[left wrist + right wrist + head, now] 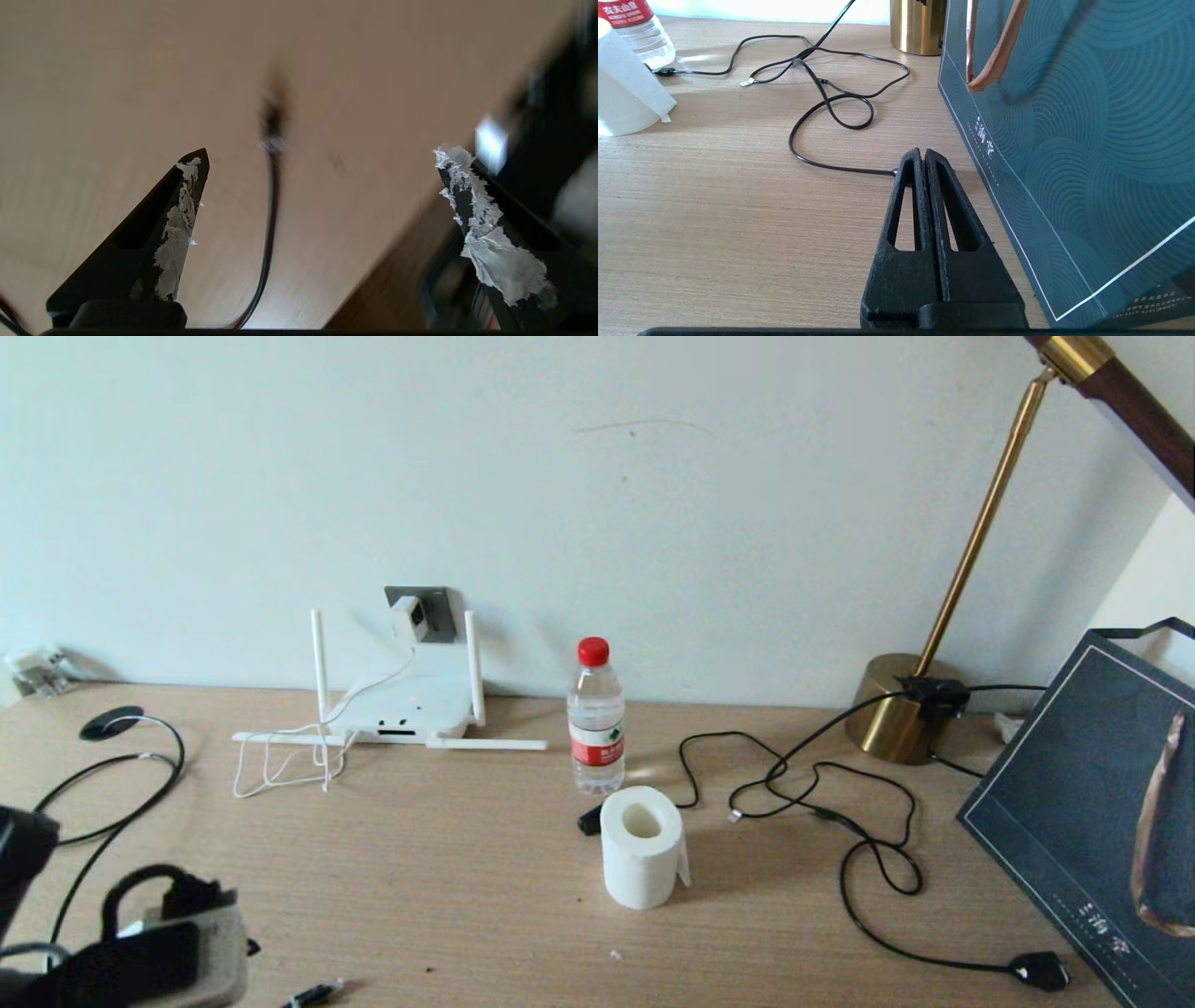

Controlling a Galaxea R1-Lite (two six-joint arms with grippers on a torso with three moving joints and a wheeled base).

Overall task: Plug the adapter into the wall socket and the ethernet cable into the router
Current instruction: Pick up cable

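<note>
The white adapter [409, 616] sits on the dark grey wall socket [439, 607], and its thin white cord drops to the router [401, 711] and loops on the table. The router lies flat below the socket, two antennas up and two laid flat. The black ethernet cable [140, 784] runs from its round disc at the far left towards my left arm; its clear-tipped plug [317, 992] lies by the front edge. My left gripper [321, 153] hangs open above that plug [273, 140], apart from it. My right gripper [923, 151] is shut on nothing, low over the table beside the bag.
A water bottle [596, 719] and a paper roll [640, 845] stand mid-table. A brass lamp [901, 709] is at the back right, and its thin black cord [840, 803] winds to a plug [1041, 971]. A dark gift bag [1092, 803] fills the right side.
</note>
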